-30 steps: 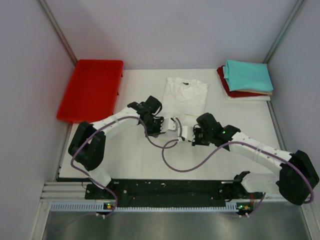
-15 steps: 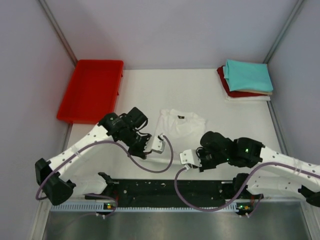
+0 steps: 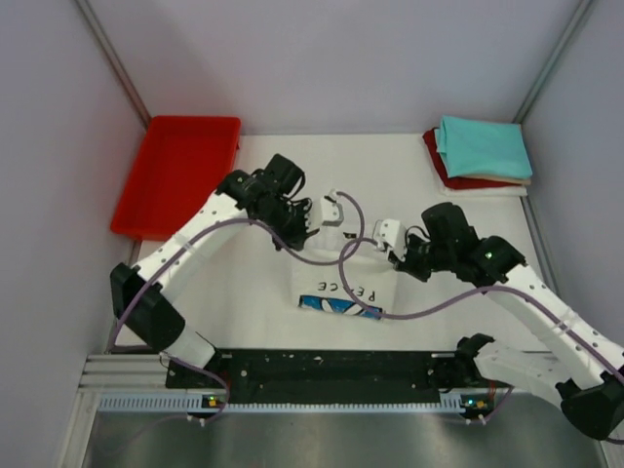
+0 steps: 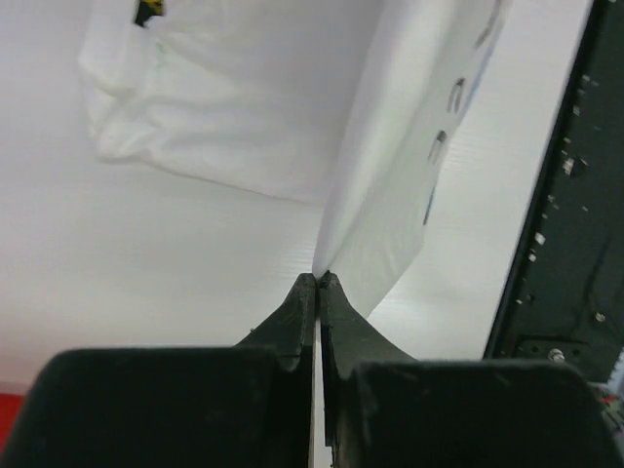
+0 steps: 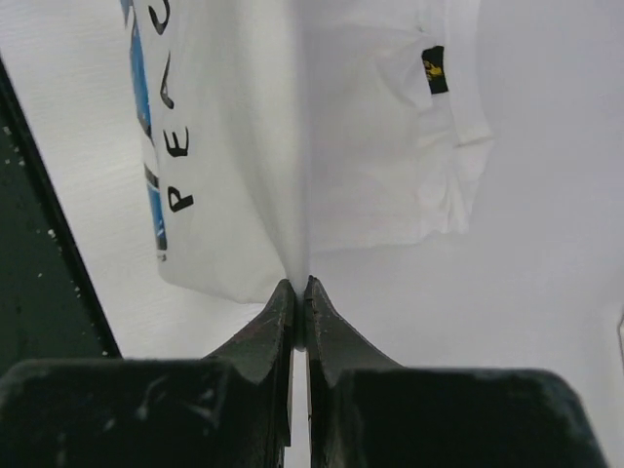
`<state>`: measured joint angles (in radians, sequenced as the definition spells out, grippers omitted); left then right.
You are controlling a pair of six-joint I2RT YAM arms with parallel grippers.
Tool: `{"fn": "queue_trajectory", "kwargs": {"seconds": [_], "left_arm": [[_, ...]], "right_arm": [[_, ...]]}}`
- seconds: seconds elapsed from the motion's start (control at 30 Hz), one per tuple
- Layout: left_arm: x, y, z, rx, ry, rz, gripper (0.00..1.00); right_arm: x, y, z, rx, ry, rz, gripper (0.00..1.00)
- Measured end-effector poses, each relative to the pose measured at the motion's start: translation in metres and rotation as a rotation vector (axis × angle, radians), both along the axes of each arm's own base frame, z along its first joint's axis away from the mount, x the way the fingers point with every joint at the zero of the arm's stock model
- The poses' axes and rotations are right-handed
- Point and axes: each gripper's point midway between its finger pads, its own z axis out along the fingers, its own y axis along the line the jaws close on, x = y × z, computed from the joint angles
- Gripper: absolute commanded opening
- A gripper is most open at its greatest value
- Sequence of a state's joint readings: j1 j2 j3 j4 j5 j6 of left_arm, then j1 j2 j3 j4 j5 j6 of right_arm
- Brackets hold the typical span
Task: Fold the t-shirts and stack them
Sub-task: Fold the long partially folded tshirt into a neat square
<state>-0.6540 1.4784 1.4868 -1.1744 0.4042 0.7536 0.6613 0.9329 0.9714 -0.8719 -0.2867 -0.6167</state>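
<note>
Left hand (image 3: 330,211): I saw its fingers pressed together on a thin edge of the white t-shirt (image 3: 343,283), held up above the counter (image 3: 255,292).
Right hand (image 3: 386,234): it was also pinched shut on the same shirt, at the opposite side from the left hand.
White t-shirt: it hung between the two hands. Its printed end, with dark letters and blue, draped toward the near edge, and the neck label (image 5: 434,70) end lay on the counter beyond.
Folded stack: the teal t-shirt (image 3: 483,146) sat on top of the dark red t-shirt (image 3: 456,179) and the cream t-shirt (image 3: 487,191), at the far right and well apart from the hands.
Slip risk: I judged each pinch to hold only a little cloth, so a quick pull might free a corner.
Crooked fold risk: if the hands travelled unevenly, the printed end might land skewed or bunched.
Cable risk: the purple cable (image 3: 357,255) crossed in front of the hanging cloth and might drag it.
Hidden: in the overhead view the hands and cable covered the upper shirt, so I could not see the sleeves.
Hard to make out: I could not read the whole print, or tell how many layers each hand gripped.
Red tray (image 3: 175,180): it sat at the far left, away from the shirt.
</note>
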Motion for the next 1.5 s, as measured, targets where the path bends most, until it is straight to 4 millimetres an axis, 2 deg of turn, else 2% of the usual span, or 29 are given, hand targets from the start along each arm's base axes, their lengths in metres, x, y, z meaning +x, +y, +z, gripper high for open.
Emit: {"fn": "queue_trajectory", "kwargs": {"seconds": [0.13, 0.23, 0.4, 0.53, 0.73, 0.9, 1.03, 1.3, 1.5], "left_arm": [[0.061, -0.010, -0.008, 0.010, -0.012, 0.104, 0.00], [0.092, -0.019, -0.014, 0.014, -0.029, 0.132, 0.00], [0.129, -0.034, -0.031, 0.041, -0.047, 0.152, 0.00], [0.155, -0.041, -0.060, 0.079, -0.038, 0.184, 0.00], [0.194, -0.047, -0.100, 0.100, -0.034, 0.255, 0.00], [0.212, -0.049, -0.120, 0.106, -0.053, 0.289, 0.00], [0.220, -0.047, -0.125, 0.108, -0.063, 0.314, 0.00], [0.229, -0.046, -0.121, 0.097, -0.099, 0.328, 0.00], [0.239, -0.045, -0.098, 0.068, -0.152, 0.343, 0.00]], "right_arm": [[0.038, -0.007, -0.009, 0.015, 0.020, -0.102, 0.00], [0.067, -0.015, -0.018, 0.027, 0.035, -0.175, 0.00], [0.107, -0.028, -0.046, 0.006, 0.092, -0.267, 0.00], [0.127, -0.034, -0.073, -0.020, 0.145, -0.313, 0.00], [0.162, -0.041, -0.100, -0.030, 0.189, -0.381, 0.00], [0.184, -0.041, -0.118, -0.043, 0.220, -0.408, 0.00], [0.195, -0.040, -0.123, -0.042, 0.224, -0.425, 0.00], [0.202, -0.039, -0.110, -0.028, 0.190, -0.425, 0.00], [0.215, -0.035, -0.082, 0.004, 0.120, -0.413, 0.00]]}}
